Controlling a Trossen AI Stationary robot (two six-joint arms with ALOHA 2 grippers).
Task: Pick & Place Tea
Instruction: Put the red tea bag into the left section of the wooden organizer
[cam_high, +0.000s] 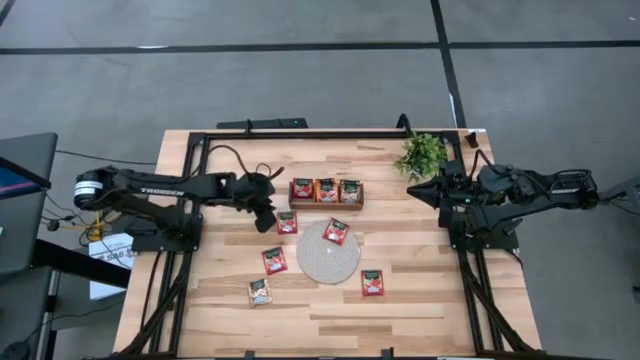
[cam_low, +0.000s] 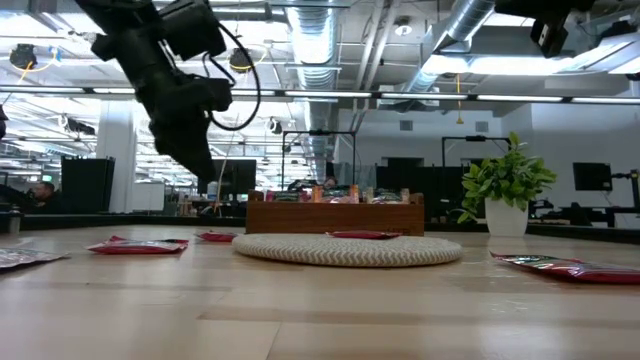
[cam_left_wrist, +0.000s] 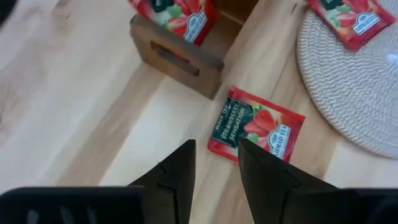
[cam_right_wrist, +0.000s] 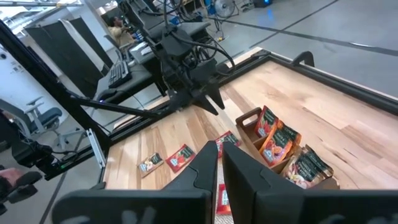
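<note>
My left gripper (cam_left_wrist: 216, 163) hangs above the table just beside the wooden tray (cam_high: 326, 204), fingers parted by a narrow gap and holding nothing. The target sachet (cam_left_wrist: 256, 125) lies flat on the bare wood directly ahead of my fingertips, between the tray's end wall and the round woven mat (cam_high: 328, 252). I judge the sachet light, thin and limp, with a glossy wrapper that may slip; a flat foil packet gives little to pinch from above, so I would take it across 1 edge or corner, pressing 1 finger tip under the rim. Squeezing hard may crush the contents. Obstacles: the tray wall stands close on 1 side and the mat edge on the other, so approach room is tight. Other sachets: 1 on the mat (cam_high: 336, 232), 1 near the mat's lower right (cam_high: 373, 283), 2 on the left side of the table (cam_high: 274, 261) (cam_high: 260, 292), and more than 3 upright in the tray compartments. My right gripper (cam_high: 415, 188) waits closed and empty beside the potted plant (cam_high: 422, 154).
</note>
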